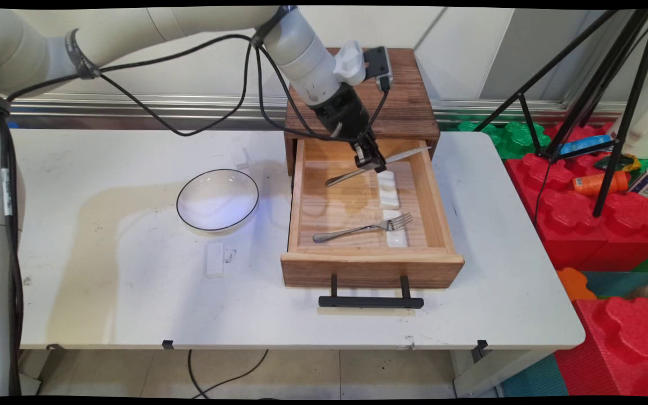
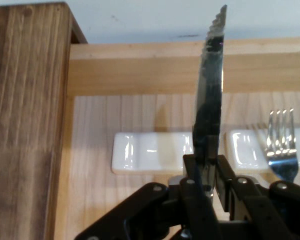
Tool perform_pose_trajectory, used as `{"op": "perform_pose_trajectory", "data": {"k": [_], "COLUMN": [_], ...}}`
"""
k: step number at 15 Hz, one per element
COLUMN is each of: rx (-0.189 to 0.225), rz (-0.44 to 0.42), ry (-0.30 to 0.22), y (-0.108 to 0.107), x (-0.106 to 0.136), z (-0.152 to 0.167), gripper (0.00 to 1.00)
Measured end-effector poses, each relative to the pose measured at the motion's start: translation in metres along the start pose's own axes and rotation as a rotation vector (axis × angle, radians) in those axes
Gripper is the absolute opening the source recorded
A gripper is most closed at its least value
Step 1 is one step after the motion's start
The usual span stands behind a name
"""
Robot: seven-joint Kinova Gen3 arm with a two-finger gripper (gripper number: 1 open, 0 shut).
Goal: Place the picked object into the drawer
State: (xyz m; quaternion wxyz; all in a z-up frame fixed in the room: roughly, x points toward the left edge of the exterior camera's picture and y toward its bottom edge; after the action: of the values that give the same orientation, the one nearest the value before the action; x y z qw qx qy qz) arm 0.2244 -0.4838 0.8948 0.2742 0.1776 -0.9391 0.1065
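My gripper [image 1: 373, 163] is shut on a steel table knife [image 1: 377, 167] and holds it just above the open wooden drawer [image 1: 301, 197], near the drawer's back. In the hand view the knife's serrated blade [image 2: 210, 100] rises between the fingers [image 2: 225, 175] and points past the drawer's side wall. A white ceramic cutlery rest [image 1: 388, 190] lies directly under the knife. A fork [image 1: 363, 228] lies nearer the drawer's front, its tines on a second white rest [image 1: 396, 239].
The drawer slides out of a dark wooden cabinet [image 1: 408, 107] at the table's back, and its black handle [image 1: 370, 301] sticks toward the near edge. A white bowl [image 1: 217, 199] and a small white block [image 1: 215, 260] sit left of the drawer. A black tripod [image 1: 611, 129] and red foam blocks stand right of the table.
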Motion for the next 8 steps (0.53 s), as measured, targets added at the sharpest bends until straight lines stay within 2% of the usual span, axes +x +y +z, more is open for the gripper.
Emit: {"op": "perform_pose_trajectory", "data": {"k": [8], "rx": [-0.015], "rz": [-0.015], "ry": [-0.020], "y": [-0.011], "x": [-0.019], "z": [0.026], "gripper": [0.00]}}
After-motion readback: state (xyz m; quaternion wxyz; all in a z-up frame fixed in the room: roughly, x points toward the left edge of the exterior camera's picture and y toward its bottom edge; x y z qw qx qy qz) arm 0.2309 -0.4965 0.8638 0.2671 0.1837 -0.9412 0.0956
